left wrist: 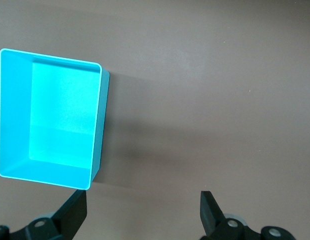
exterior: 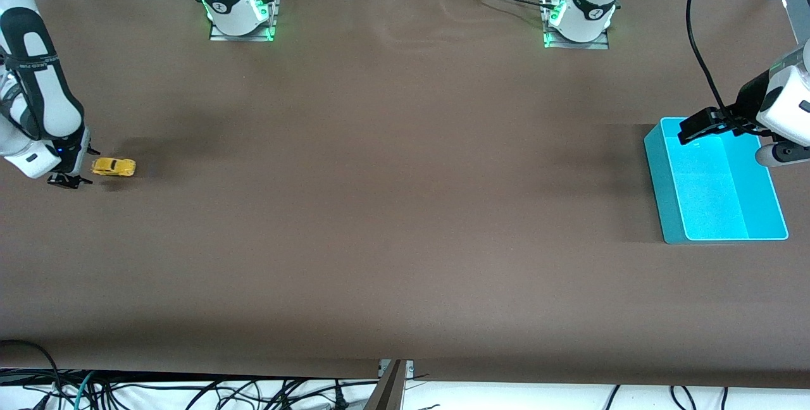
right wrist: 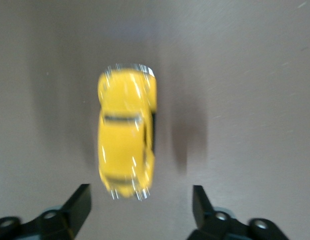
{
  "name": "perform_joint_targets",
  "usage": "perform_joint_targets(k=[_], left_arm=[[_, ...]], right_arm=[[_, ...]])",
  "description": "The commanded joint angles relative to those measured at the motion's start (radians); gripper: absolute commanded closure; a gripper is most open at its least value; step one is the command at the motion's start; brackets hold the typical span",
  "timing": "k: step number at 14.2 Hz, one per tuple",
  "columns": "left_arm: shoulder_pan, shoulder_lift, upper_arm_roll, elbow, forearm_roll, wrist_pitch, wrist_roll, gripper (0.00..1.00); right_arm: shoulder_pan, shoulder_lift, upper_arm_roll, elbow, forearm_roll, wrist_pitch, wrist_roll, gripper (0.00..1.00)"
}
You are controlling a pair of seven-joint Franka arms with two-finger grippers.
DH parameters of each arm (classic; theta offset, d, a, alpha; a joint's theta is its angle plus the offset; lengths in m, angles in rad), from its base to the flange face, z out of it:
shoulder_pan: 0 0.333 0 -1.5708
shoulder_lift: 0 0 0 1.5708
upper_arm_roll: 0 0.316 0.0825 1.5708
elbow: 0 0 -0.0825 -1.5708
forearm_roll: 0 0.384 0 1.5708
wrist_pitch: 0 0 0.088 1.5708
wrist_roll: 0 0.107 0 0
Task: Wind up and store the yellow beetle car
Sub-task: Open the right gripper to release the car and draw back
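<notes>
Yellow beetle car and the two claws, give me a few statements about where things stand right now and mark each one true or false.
1. The yellow beetle car sits on the table at the right arm's end. True.
2. The right claw is shut on the car. False: its jaws stand open and the car lies free, just clear of them.
3. The car is inside the teal bin. False: the bin holds nothing and sits at the left arm's end.
4. The left claw is open above the bin's rim. True.
5. The car lies on its side. False: it stands on its wheels.
</notes>
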Motion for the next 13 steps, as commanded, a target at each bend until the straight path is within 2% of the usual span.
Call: perform_joint_targets(k=[1, 9, 13], left_arm=[[0.010, -0.011, -0.006, -0.009, -0.020, 0.012, 0.010, 0.00], [0.010, -0.011, -0.006, -0.009, -0.020, 0.012, 0.010, 0.00], [0.010, -0.011, -0.006, -0.009, -0.020, 0.012, 0.010, 0.00]], right_arm=[[-0.010, 0.012, 0.026, 0.102, 0.019, -0.112, -0.011, 0.00], [0.026, 0.008, 0.080, 0.329, 0.016, -0.371, 0.095, 0.00], [0.089, -0.026, 0.080, 0.393, 0.002, -0.472, 0.250, 0.00]])
